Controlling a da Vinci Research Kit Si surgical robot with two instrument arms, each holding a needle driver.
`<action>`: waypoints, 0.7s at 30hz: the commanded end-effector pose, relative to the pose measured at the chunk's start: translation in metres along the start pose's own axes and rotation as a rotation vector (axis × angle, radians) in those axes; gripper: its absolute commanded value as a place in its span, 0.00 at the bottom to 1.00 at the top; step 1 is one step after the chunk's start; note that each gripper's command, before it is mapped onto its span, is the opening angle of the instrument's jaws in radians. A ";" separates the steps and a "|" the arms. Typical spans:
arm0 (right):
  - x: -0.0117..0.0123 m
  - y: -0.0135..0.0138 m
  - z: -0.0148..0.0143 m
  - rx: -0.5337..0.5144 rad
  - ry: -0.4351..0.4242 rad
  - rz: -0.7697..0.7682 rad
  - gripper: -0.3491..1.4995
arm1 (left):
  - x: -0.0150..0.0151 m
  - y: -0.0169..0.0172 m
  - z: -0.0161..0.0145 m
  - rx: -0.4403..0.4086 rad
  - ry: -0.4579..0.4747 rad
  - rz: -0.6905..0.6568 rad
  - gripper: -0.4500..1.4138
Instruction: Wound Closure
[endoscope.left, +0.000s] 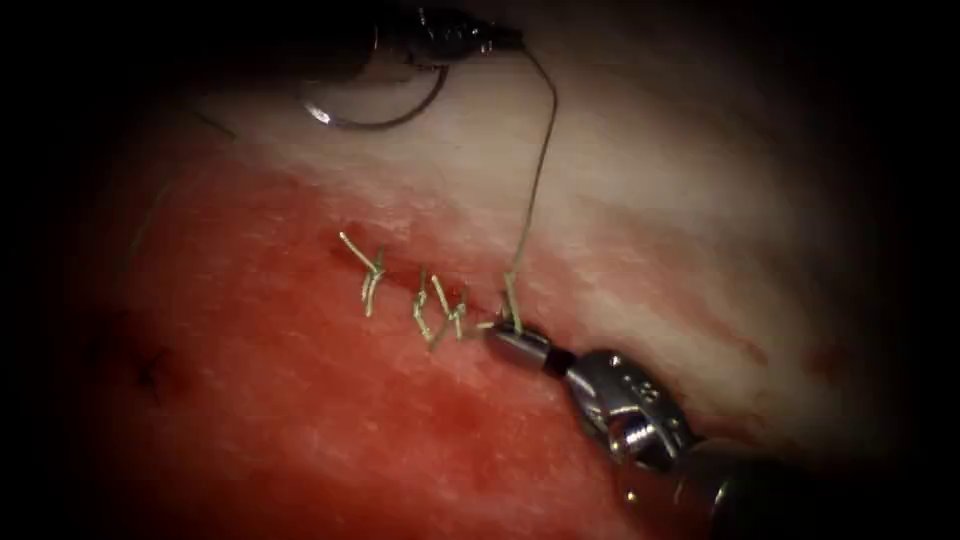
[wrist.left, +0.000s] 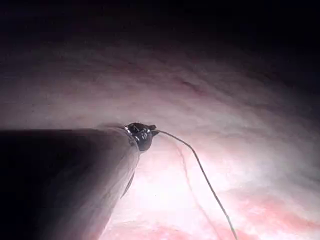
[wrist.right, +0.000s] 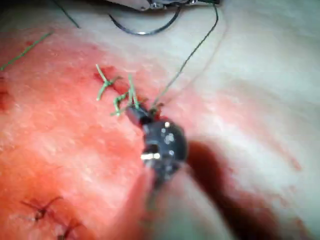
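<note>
Pork-belly tissue (endoscope.left: 700, 230) lies under both tools, its cut (endoscope.left: 430, 300) crossed by tied stitches (endoscope.left: 440, 310). The right tool (endoscope.left: 510, 338) has its jaws closed on the thread (endoscope.left: 545, 150) at the cut's right end; the left tool (endoscope.left: 450, 40) grips the thread, the curved needle (endoscope.left: 375, 115) hanging beside the tool, clear of the tissue. Judged from here, the strand wants even tension, without tugging the earlier knots. The right wrist view adds older dark stitches (wrist.right: 42, 210) and a loose thread end (wrist.right: 25, 50); the left wrist view shows thread leaving the left tool's tip.
</note>
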 end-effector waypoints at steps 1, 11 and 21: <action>-0.0010 -0.0002 0.0006 0.017 -0.009 -0.041 0.00 | 0.0001 -0.0006 0.0010 0.002 0.001 0.000 0.00; -0.0017 -0.0014 0.0003 0.133 -0.017 -0.343 0.00 | -0.0002 -0.0035 0.0035 0.028 -0.004 -0.001 0.00; -0.0027 -0.0022 0.0008 0.206 0.023 -0.404 0.00 | -0.0001 -0.0068 0.0048 0.046 -0.012 -0.010 0.00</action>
